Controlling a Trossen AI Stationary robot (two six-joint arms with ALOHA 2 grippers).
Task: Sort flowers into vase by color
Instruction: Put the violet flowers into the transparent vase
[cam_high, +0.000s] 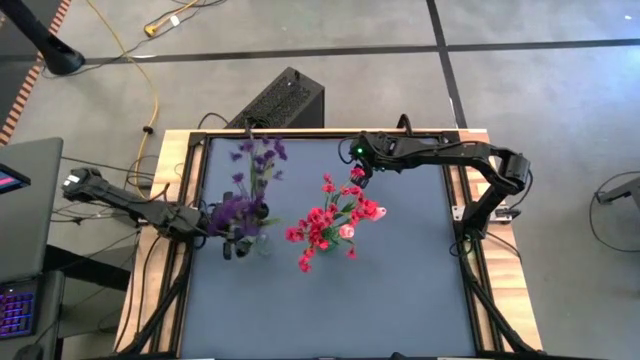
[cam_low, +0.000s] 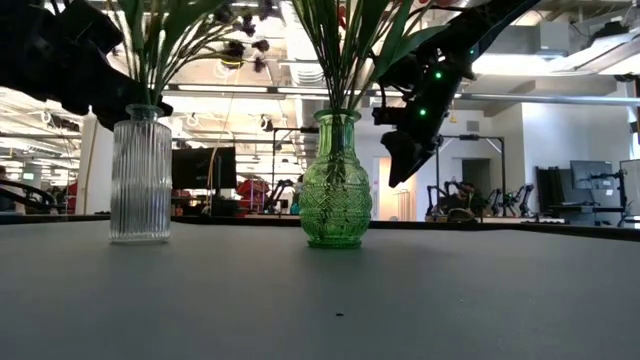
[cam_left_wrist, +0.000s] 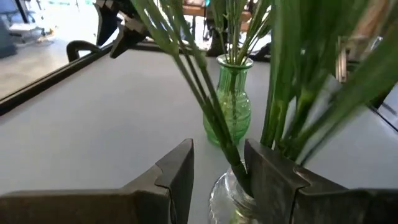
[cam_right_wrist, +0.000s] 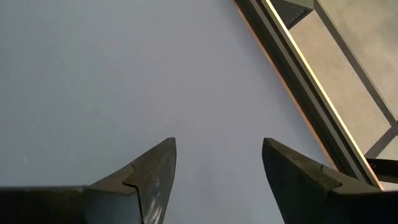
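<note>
On the left of the worktop, the left end effector sits at the clear ribbed vase, its fingers spread apart on either side of the green stems just above the vase mouth; one finger touches a stem, but nothing is pinched. This vase holds the purple flowers, whose blossoms lean toward the far edge, with a denser purple cluster right at the end effector. Dark blossoms show among its stems in the low view, too small to name.

Near the middle, well apart from the clear vase, stands the green patterned vase, holding the red flowers with a pink-white tulip among them.

To the right, the right end effector hangs above the worktop just beside the red blossoms' far side, its fingers spread wide and holding nothing, with bare worktop beneath them. A green light glows on that arm.

No brand, label or writing can be read anywhere.
</note>
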